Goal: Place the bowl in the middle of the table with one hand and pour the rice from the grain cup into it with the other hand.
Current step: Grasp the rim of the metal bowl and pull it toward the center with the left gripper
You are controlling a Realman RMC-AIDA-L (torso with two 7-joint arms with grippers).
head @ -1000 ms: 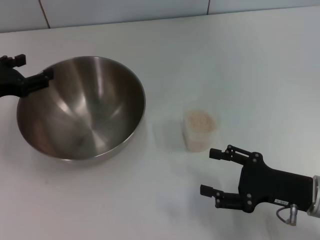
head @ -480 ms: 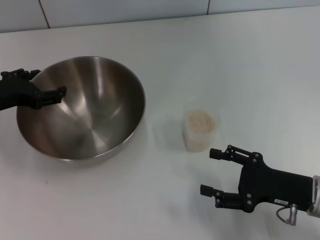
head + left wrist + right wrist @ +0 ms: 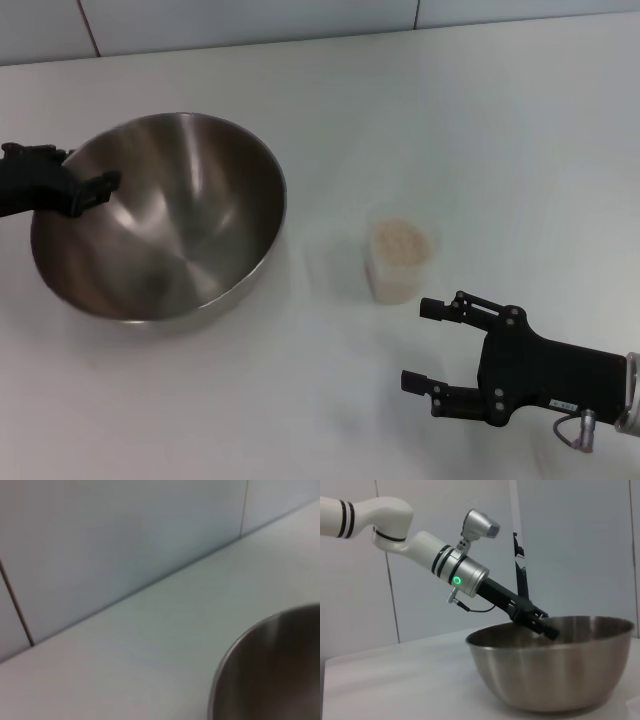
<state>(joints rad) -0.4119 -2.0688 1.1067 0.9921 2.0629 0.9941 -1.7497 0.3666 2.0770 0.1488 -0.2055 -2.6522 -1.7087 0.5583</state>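
Head camera looks down over the table (image 3: pixel 480 120); both low wrist cameras share the bowl (image 3: pixel 555 665).

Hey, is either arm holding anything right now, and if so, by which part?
The left tool isn't holding the bowl yet; it is closing at the rim, one finger inside. The right tool is open near the cup, holding nothing.

No word, brand or number can be read anywhere. The right gripper (image 3: pixel 422 344), near the surface's front right corner, carries a small pale label on its black body, but its print is too small to make out.
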